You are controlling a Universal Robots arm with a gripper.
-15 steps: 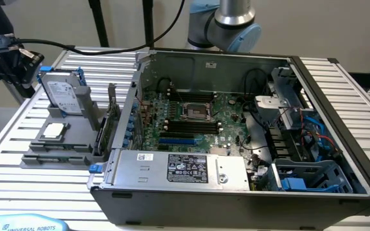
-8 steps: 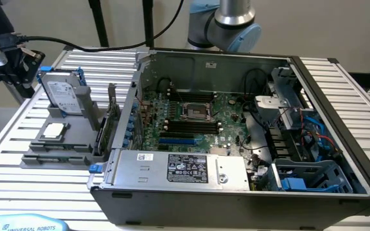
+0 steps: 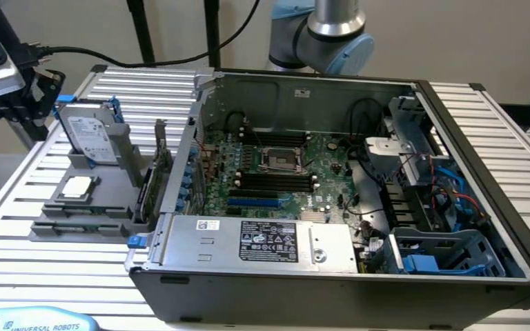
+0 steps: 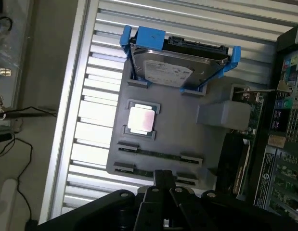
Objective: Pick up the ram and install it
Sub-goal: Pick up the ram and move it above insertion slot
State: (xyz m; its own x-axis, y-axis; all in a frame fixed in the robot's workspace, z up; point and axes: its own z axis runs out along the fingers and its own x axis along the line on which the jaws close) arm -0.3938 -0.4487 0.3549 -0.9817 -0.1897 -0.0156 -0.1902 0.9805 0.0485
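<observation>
The gripper [image 4: 161,179], its black fingers pressed together on nothing, hangs over a ram [image 4: 141,172], a thin dark green stick on edge in a grey plastic holder [image 4: 177,130]. A second ram [image 4: 158,154] stands parallel just beside it. Past them sit a square silver processor [image 4: 140,119] and a blue-framed metal hard drive [image 4: 175,70]. The holder lies near one edge of the ribbed aluminium desk [image 4: 105,62], beside the open case [image 3: 339,276].
</observation>
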